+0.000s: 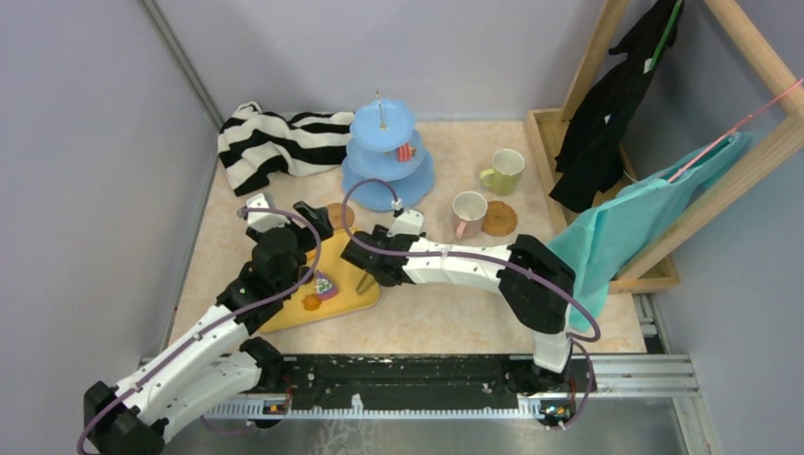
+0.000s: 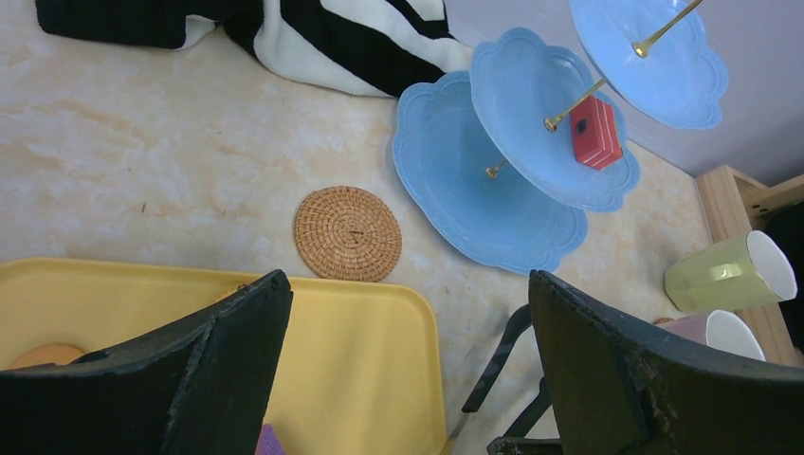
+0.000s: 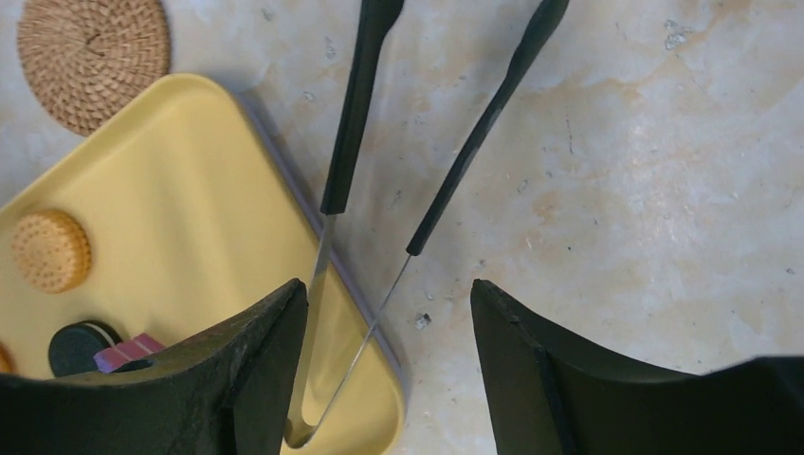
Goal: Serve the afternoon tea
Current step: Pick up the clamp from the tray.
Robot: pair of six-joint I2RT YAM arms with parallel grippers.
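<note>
A yellow tray lies on the table in front of the left arm. It holds a tan round cookie, a black round cookie, a pink and purple cake slice and an orange cookie. Behind it stands the blue three-tier stand, with one red cake slice on its middle tier, close to the centre rod.

To the right of the stand sit two upright cups, well apart from the tray: the yellow-green cup farther back and the pink-handled cup nearer. A cork coaster lies right beside the pink-handled cup. A second coaster lies just past the tray's far edge.

The left gripper hangs over the tray with its jaws wide apart and nothing between them. The right gripper is low over the tray's right rim, jaws apart. A pair of tongs lies between them, its joined end over the tray rim. One arm of the tongs is close against one finger; the other finger stands clear.

A striped cloth is bunched at the back left.
</note>
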